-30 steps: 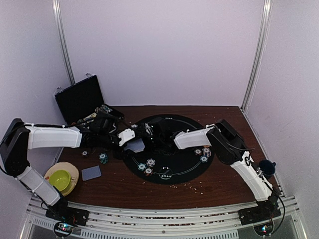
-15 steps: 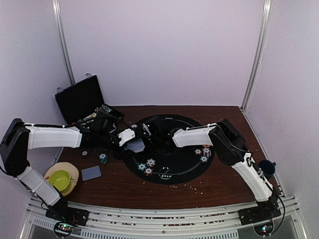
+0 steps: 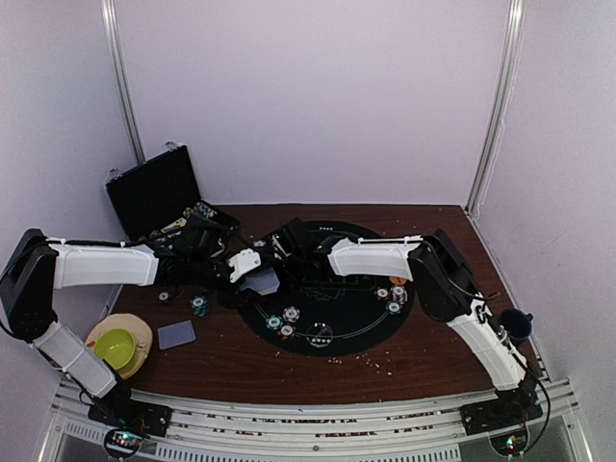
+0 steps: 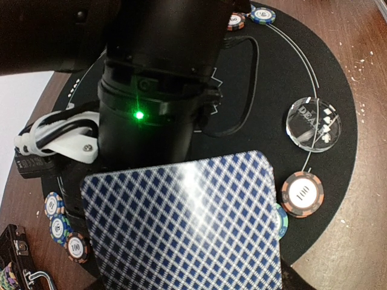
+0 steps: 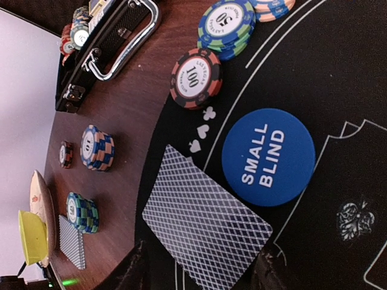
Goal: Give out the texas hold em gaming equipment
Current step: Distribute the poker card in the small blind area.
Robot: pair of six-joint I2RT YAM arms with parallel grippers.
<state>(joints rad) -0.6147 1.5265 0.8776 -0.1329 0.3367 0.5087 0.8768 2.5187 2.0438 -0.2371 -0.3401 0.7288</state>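
Observation:
My left gripper (image 3: 252, 276) is shut on a stack of blue-diamond-backed playing cards (image 4: 187, 223), held over the left rim of the round black mat (image 3: 346, 318); the cards hide its fingers. My right gripper (image 5: 202, 275) stands open low over the mat's far left. A single card (image 5: 205, 223) lies flat on the felt between its fingers. Beside that card lies the blue SMALL BLIND disc (image 5: 268, 156). A clear dealer button (image 4: 313, 124) and a red 100 chip (image 4: 302, 193) rest on the mat. More poker chips (image 3: 393, 296) sit at the mat's right.
The open black case (image 3: 154, 192) stands at the back left, with chip stacks (image 5: 97, 148) on the wood near it. More cards (image 3: 176, 334) and a yellow-green bowl (image 3: 115, 346) on a plate lie front left. A dark mug (image 3: 517, 325) is far right.
My right arm has reached farther left across the mat and its jaws have widened around the single card. My left arm and its cards have stayed put.

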